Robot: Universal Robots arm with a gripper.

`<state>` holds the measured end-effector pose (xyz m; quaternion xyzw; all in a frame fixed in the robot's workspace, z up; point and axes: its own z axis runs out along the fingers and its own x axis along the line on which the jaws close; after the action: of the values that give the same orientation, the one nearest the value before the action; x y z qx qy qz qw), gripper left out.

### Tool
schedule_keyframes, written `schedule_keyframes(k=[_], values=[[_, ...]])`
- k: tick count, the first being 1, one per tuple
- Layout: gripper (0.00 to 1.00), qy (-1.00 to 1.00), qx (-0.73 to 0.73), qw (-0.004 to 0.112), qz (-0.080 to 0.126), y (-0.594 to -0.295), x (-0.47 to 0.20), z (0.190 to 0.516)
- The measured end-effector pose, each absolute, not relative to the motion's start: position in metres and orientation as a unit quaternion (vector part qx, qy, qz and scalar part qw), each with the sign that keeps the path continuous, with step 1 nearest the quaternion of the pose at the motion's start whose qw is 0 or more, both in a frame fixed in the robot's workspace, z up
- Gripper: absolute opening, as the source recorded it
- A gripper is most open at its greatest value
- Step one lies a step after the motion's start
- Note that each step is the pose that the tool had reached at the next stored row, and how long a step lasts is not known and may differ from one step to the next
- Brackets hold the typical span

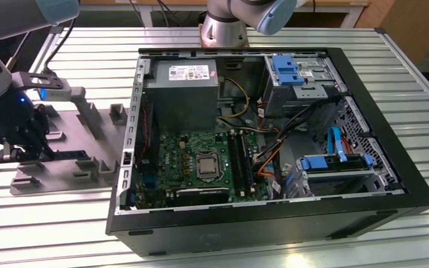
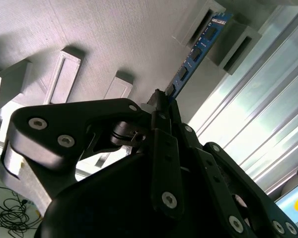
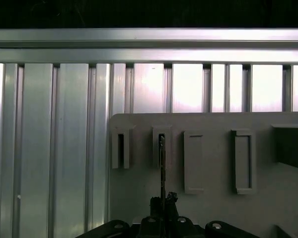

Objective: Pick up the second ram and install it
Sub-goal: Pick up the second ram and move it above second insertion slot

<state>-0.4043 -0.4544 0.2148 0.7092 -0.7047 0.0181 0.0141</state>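
One black robot gripper [image 1: 20, 149] is at the exterior view's left, lowered over one grey plastic fixture plate [image 1: 69, 120] that lies on the slatted aluminium desk [image 1: 51, 223].

In the second wrist view the gripper [image 2: 164, 103] is clamped on one end of the second ram [image 2: 194, 53], a thin, long blue circuit-board stick with a row of dark chips. One such stick can be seen.

In the first wrist view the second ram [image 3: 162, 166] shows edge-on as a thin dark line. It runs from the gripper [image 3: 162, 202] to a narrow slotted grey block [image 3: 156, 131], one of two narrow blocks standing beside two wider ones. Whether its far end sits inside that slot cannot be told.

At the exterior view's centre lies one open black computer case [image 1: 274, 226]. It holds one green motherboard [image 1: 188, 148], one grey power supply [image 1: 181, 95] and two blue plastic drive brackets [image 1: 290, 70]. The power supply's white label [image 1: 188, 72] carries print too small to read.
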Motion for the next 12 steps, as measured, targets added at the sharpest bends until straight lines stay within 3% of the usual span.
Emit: schedule_keyframes(k=[12], values=[[0.14,-0.705,0.709,0.014,0.018,-0.4544,-0.4042,0.2169]])
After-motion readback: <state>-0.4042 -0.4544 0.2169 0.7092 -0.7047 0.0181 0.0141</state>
